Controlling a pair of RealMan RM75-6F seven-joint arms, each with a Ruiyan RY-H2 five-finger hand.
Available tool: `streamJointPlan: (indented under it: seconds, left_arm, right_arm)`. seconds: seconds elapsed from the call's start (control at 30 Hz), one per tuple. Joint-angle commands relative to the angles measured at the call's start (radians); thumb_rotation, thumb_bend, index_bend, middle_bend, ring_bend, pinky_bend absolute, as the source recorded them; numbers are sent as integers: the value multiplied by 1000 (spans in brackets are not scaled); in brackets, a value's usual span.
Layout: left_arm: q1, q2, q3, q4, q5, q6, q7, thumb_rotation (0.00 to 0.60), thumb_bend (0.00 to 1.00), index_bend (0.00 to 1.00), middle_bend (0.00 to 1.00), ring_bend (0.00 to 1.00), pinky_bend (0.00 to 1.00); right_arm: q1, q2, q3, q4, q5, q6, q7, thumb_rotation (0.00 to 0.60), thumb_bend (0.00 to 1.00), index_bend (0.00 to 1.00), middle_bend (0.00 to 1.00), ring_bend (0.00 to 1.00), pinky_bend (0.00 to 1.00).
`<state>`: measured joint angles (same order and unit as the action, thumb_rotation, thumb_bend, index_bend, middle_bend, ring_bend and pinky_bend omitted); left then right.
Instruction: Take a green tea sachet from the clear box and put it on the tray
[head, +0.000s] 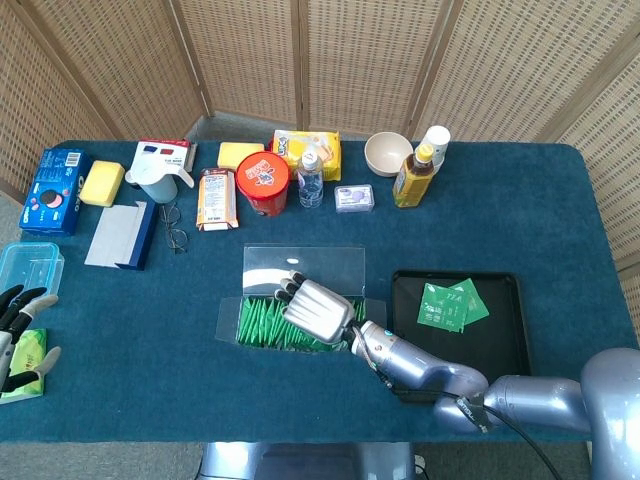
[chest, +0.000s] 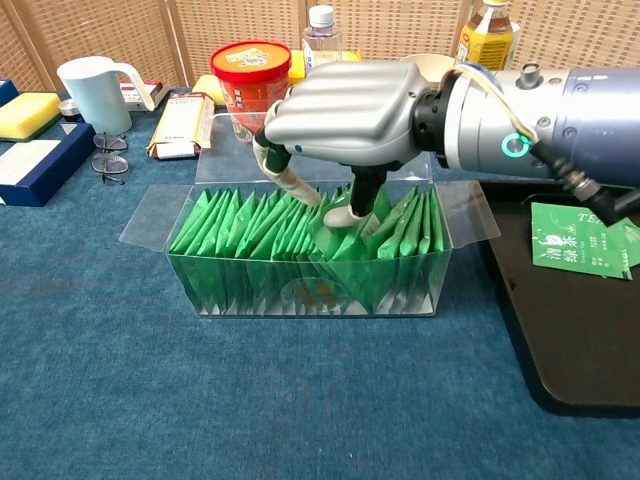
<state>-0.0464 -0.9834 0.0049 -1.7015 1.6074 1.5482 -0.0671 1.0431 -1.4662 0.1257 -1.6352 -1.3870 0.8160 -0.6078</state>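
The clear box stands open at the table's middle, packed with upright green tea sachets. My right hand hovers over the box with its fingers dipped among the sachets. Thumb and a finger pinch the top of one green tea sachet near the middle of the row. From the head view the same hand covers the right half of the box. The black tray lies right of the box with a few sachets on it. My left hand rests at the far left edge, fingers spread, holding nothing.
Along the back stand a red tub, water bottle, bowl, yellow drink bottle, white mug and snack boxes. Glasses and a blue folder lie at the left. A clear container sits by my left hand.
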Motion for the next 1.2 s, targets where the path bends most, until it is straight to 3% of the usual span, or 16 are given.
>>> streamJointPlan:
  seconds: [0.03,0.5,0.87,1.2]
  left_arm:
    - [0,0,0,0,-1,-1,0,600,265,194,166,84,248]
    - [-1,0,1,-1,-2,-3,1,600,265,194,166,82,248]
    - [-1,-1,0,1,-1,0,-2,600,265,194,166,76,248]
    - [-1,-3,-1,6,-1,2,-6,600,265,194,166,71,248]
  right_arm:
    - [0,6,0,-2,2,-1,-1,600,302,588,304,219,236]
    - [11,42,-2,-23,23,-24,-23,600,443,487,298,216,235]
    - [17,43,-5,-26,38,-29,-29,600,477,532,299,216,235]
    - [17,41,-2,-28,47,-23,-20,600,511,648,338,229,247]
